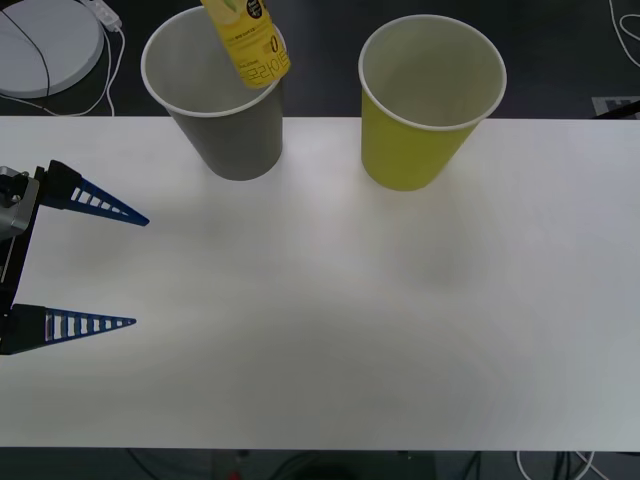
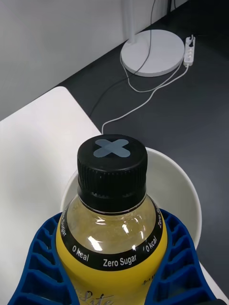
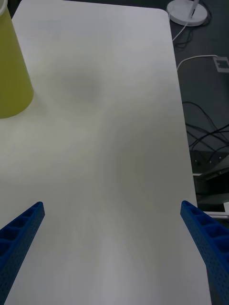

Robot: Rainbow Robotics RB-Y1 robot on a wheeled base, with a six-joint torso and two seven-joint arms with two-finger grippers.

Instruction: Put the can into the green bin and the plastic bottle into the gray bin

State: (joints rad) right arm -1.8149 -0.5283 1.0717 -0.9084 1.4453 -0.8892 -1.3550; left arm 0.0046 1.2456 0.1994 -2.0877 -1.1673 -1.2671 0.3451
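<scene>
my right pincer [image 2: 114, 267] is clamped on the plastic bottle [image 1: 248, 38], holding it tilted above the mouth of the gray bin [image 1: 222, 100], its lower end still above the rim, so i judge this half nearly done but the bottle not yet let go. my left pincer [image 1: 90, 265] waits with fingers spread wide apart over the white surface [image 1: 350, 320], off to my left. the green bin [image 1: 425, 105] stands beside the gray one; from this angle i see only part of its white inside, so whether the can is already in there i cannot tell.
</scene>
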